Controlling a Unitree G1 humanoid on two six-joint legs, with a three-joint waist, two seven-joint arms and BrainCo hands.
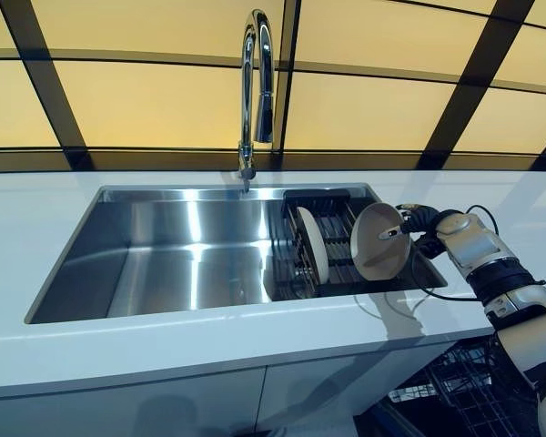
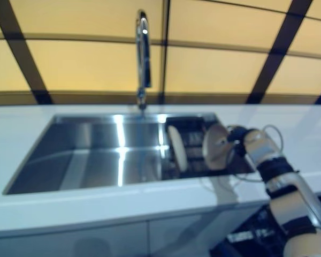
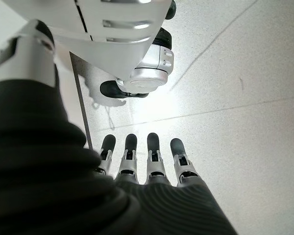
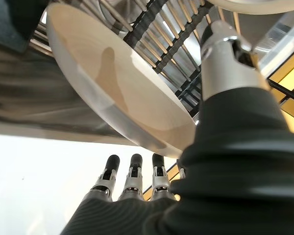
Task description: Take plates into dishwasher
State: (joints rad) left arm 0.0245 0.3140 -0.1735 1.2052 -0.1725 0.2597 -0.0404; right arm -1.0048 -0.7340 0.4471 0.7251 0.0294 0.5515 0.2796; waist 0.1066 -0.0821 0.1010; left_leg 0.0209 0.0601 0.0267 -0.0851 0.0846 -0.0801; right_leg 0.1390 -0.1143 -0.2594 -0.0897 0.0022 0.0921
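My right hand (image 1: 421,221) is open around a beige plate (image 1: 379,241) standing upright at the right end of the sink, in the black dish rack (image 1: 338,266). In the right wrist view the thumb (image 4: 224,49) is in front of the plate's (image 4: 117,83) face while the spread fingers (image 4: 134,171) stick out below its rim. A second beige plate (image 1: 313,244) stands on edge in the rack's left part. My left hand (image 3: 152,156) shows only in its own wrist view, hanging over the floor with straight fingers and holding nothing.
The steel sink (image 1: 182,264) is set in a white counter (image 1: 164,350), with a tall chrome faucet (image 1: 255,82) behind it. The dishwasher's wire basket (image 1: 455,387) shows below the counter at the lower right.
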